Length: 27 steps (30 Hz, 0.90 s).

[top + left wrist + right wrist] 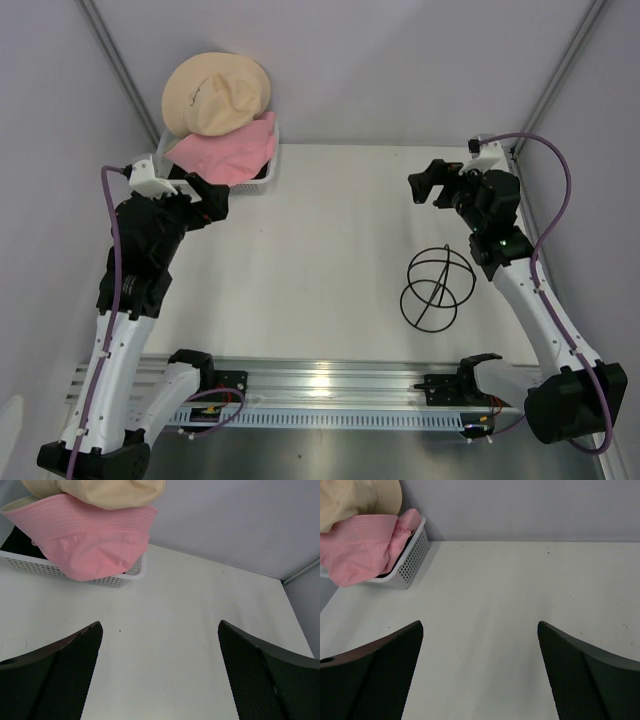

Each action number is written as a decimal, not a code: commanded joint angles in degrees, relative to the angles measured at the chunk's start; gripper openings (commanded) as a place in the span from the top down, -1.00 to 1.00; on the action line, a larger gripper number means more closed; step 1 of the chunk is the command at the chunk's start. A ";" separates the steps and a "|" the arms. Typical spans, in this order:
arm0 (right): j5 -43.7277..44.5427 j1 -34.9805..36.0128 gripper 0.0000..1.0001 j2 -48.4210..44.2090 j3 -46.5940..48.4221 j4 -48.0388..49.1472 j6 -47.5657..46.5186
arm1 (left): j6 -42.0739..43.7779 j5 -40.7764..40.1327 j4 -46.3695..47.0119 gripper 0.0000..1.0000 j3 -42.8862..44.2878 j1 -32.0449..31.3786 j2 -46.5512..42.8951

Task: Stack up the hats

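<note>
Left fingers (55,675) wide, empty, near basket (30,566); right fingers (375,675) wide, empty, far across from it; cream hat (215,92) tops pink hat (228,150) in basket; white tabletop (320,250), grey walls (400,60)

I had the left arm (125,290) raised from its base and bent forward, with the left gripper (212,195) held nearly level in front of the white basket (268,175), well above its near wall. Its fingers (60,670) were spread wide with nothing between them. The right arm (540,300) stood well to the right of the basket, with the right gripper (425,185) turned toward it, jaws just as wide and empty.
</note>
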 commanded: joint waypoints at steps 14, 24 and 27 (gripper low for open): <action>-3.20 0.31 -0.98 7.64 4.89 5.48 0.25 | -9.38 -0.16 8.28 -0.99 23.38 4.05 29.69; -0.82 0.40 -0.99 4.57 1.28 7.32 -1.33 | -9.13 -1.76 4.17 -0.99 51.15 4.67 60.64; -1.09 0.31 -0.99 3.51 1.11 6.71 -1.77 | -6.50 -4.43 0.11 -0.99 58.20 5.11 65.13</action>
